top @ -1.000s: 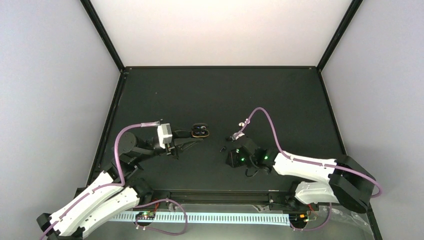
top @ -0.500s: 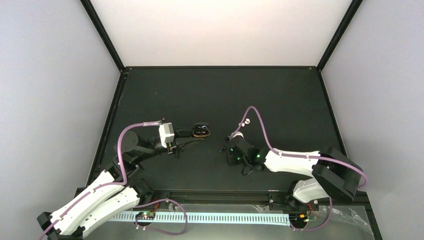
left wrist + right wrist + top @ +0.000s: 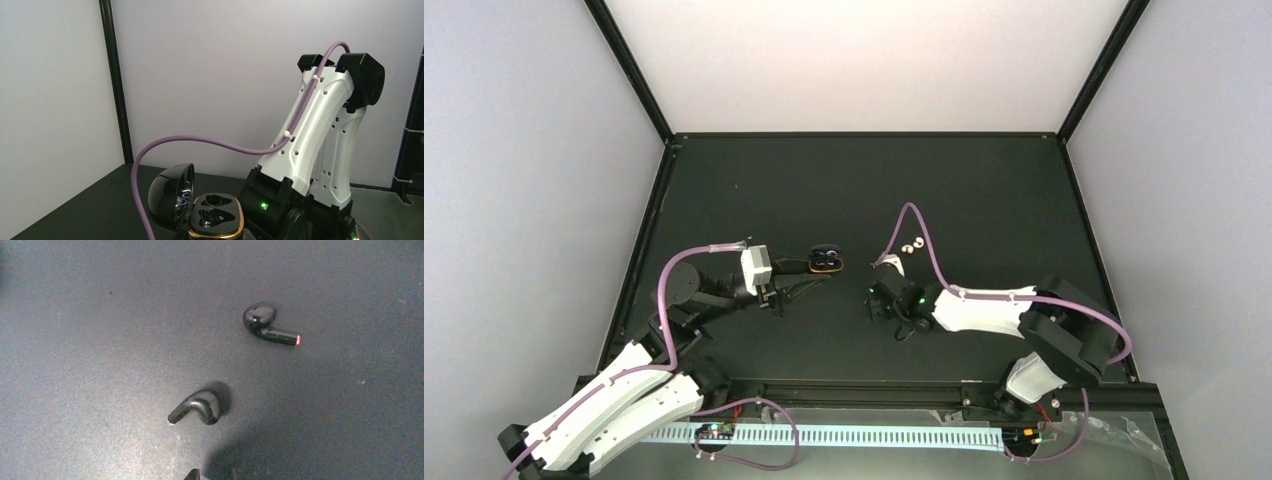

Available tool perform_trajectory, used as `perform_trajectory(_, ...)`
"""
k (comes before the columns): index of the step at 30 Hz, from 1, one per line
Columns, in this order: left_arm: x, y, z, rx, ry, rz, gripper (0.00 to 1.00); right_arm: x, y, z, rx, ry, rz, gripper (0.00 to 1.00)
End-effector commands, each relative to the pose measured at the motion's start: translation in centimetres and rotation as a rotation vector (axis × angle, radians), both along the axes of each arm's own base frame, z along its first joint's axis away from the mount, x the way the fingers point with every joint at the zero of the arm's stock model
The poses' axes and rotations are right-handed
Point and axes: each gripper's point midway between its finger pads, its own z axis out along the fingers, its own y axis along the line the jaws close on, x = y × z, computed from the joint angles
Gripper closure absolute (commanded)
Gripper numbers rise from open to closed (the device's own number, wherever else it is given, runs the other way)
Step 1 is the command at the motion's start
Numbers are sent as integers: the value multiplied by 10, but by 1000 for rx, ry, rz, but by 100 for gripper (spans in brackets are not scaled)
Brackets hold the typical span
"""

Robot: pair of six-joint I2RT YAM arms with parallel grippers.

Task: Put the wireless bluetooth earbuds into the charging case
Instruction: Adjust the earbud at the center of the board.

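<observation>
The black charging case (image 3: 216,216) with a gold rim has its lid (image 3: 172,195) open, and both wells look empty. It also shows in the top view (image 3: 826,260). My left gripper (image 3: 820,273) is shut on the case low at its sides; its fingers are hidden in the left wrist view. Two black earbuds lie on the mat in the right wrist view, one near (image 3: 199,407) and one farther (image 3: 265,322). My right gripper (image 3: 213,473) hovers just short of the near bud, jaws slightly apart and empty. Two white earbuds (image 3: 911,244) lie behind the right arm.
The right arm's purple cable (image 3: 919,235) loops over the mat next to the white earbuds. The right arm (image 3: 310,145) fills the right half of the left wrist view, close to the case. Black frame posts edge the table.
My right arm has swung left toward the black earbuds, and its cable has shifted, uncovering the white earbuds. The left arm with the case has stayed put.
</observation>
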Motion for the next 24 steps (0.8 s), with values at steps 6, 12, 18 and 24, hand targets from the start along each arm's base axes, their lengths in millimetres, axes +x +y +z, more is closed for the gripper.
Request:
perform_trajectory(6, -2, 4, 9, -16, -33, 13, 98, 24, 1, 2, -52, -40, -18, 85)
perform_trajectory(12, -2, 5, 8, -15, -34, 16, 99, 32, 2, 0, -52, -33, -20, 86)
perform_trajectory(18, -2, 5, 9, -16, -37, 16, 98, 37, 11, 0, -48, -25, 3, 86)
perform_trajectory(24, -3, 6, 10, -18, -38, 15, 99, 38, 14, 2, -45, -17, 1, 86)
